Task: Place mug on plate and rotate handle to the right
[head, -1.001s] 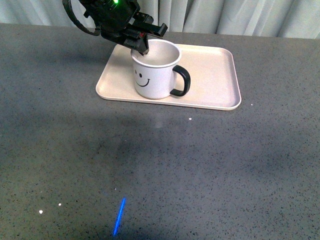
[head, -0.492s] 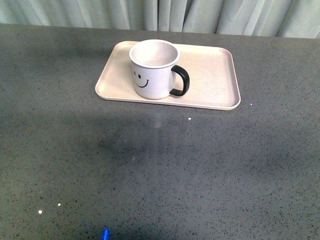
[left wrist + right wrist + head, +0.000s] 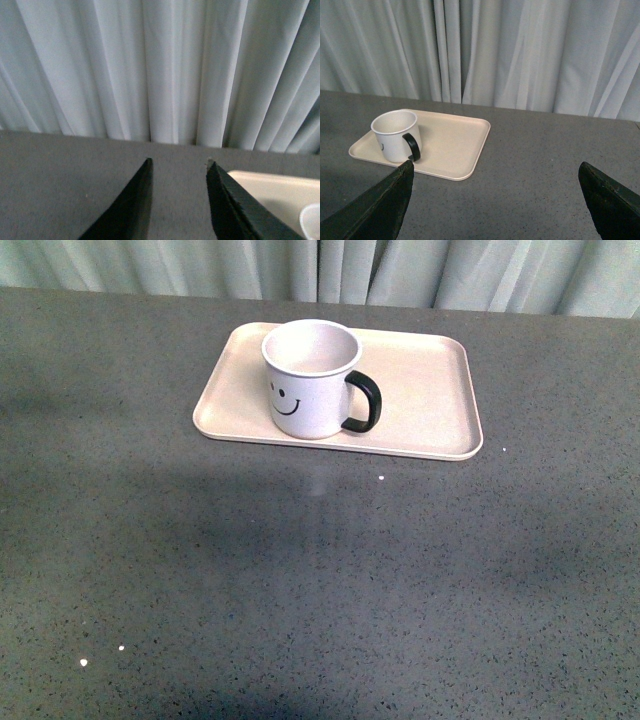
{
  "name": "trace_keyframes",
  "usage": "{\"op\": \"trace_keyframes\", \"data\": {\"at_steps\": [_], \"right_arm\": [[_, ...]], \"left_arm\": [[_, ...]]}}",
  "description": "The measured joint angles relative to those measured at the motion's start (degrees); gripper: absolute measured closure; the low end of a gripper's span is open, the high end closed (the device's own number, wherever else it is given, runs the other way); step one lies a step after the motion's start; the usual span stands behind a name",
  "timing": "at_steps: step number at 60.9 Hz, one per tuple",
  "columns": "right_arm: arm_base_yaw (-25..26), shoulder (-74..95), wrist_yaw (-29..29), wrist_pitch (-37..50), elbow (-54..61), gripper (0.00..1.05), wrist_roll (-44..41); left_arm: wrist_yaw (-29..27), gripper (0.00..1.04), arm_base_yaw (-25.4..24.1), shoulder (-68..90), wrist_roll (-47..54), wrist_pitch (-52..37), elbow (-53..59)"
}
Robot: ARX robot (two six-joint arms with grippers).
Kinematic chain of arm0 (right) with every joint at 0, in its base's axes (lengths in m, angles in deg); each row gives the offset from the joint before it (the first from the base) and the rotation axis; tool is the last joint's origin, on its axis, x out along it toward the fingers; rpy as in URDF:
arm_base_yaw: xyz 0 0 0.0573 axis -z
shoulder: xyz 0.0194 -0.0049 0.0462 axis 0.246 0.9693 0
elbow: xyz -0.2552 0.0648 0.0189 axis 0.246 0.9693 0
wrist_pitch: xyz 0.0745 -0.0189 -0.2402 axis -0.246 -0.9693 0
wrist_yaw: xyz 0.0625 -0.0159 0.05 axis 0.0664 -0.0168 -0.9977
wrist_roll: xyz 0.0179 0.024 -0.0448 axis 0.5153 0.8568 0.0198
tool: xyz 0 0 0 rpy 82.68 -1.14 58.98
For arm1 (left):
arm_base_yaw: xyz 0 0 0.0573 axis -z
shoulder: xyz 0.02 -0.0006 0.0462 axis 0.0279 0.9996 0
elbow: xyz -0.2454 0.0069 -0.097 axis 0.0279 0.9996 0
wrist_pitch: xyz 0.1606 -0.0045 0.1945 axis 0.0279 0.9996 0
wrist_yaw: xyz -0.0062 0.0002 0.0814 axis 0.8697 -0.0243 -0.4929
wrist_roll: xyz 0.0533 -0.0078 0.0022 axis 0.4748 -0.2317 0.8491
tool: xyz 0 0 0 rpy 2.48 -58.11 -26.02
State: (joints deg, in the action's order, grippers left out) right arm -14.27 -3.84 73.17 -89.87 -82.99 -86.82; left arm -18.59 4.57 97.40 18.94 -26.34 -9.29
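The white mug (image 3: 305, 390) with a black smiley face stands upright on the left half of the pale beige plate (image 3: 430, 390). Its black handle (image 3: 364, 403) points right. No gripper shows in the front view. In the right wrist view the mug (image 3: 394, 135), its handle (image 3: 413, 147) and the plate (image 3: 455, 145) lie ahead; my right gripper (image 3: 496, 167) is open, empty and well back from them. My left gripper (image 3: 178, 162) is open and empty over bare table, with a plate corner (image 3: 270, 190) and a bit of the mug's rim (image 3: 311, 222) beside it.
The grey speckled table (image 3: 300, 570) stretches around the plate. Pale curtains (image 3: 400, 270) hang along the table's far edge, just behind the plate.
A second ago my left gripper was at the mug's far rim on the plate. It has since pulled away out of the front view. The mug stays on the plate.
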Motion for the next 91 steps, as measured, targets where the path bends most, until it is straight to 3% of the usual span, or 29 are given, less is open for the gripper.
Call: {"op": "trace_keyframes", "data": {"at_steps": [4,18,23,46,53,91], "right_arm": [[0.0,0.0,-0.02,0.0,0.0,0.09,0.0],[0.0,0.0,-0.02,0.0,0.0,0.09,0.0],[0.0,0.0,-0.02,0.0,0.0,0.09,0.0],[0.0,0.0,0.0,0.0,0.0,0.09,0.0],[0.0,0.0,-0.02,0.0,0.0,0.09,0.0],[0.0,0.0,-0.02,0.0,0.0,0.09,0.0]], "left_arm": [[0.42,1.03,-0.5,-2.27,-0.04,-0.57,2.27],[1.99,1.03,-2.21,-10.45,-0.22,-0.85,10.36],[5.73,1.03,-4.92,-14.05,-0.22,0.13,13.0],[6.01,1.03,-5.97,-28.11,-0.22,7.56,19.69],[5.97,1.03,-5.99,-29.38,-0.22,5.79,22.34],[5.99,1.03,-5.99,-55.76,-0.22,30.03,23.65]]}}
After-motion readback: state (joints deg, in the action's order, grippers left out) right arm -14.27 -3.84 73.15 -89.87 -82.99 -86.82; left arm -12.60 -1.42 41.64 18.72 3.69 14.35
